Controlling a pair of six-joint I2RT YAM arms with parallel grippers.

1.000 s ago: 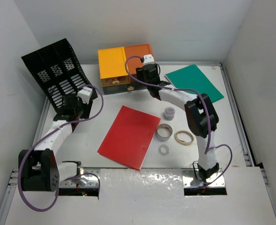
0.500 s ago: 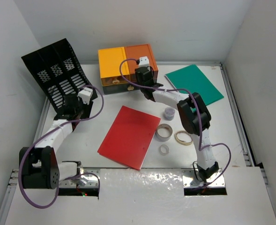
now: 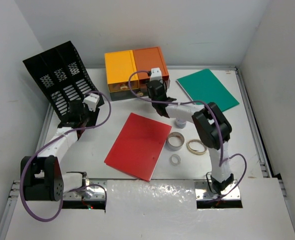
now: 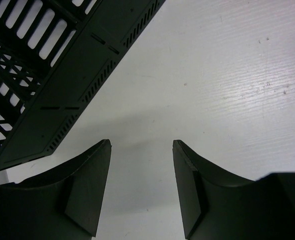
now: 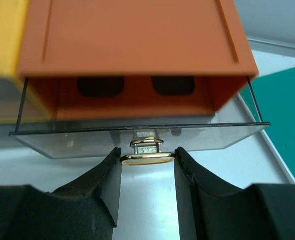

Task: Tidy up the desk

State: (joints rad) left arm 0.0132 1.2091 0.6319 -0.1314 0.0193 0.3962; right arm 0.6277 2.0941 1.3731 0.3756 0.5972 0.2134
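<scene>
On the white desk stands a two-part drawer box, yellow and orange. My right gripper is at the orange half. It is shut on the gold knob of the clear drawer, which stands partly pulled out, and both fingertips touch the knob's ends. My left gripper hovers open over bare desk beside the black file rack, with nothing between its fingers.
A red folder lies mid-desk and a green folder at the back right. Several tape rolls sit right of the red folder, under my right arm. The black rack leans at the back left.
My right gripper has narrowed its jaws onto the drawer knob, and its wrist has shifted slightly at the box front. The left arm has stayed still.
</scene>
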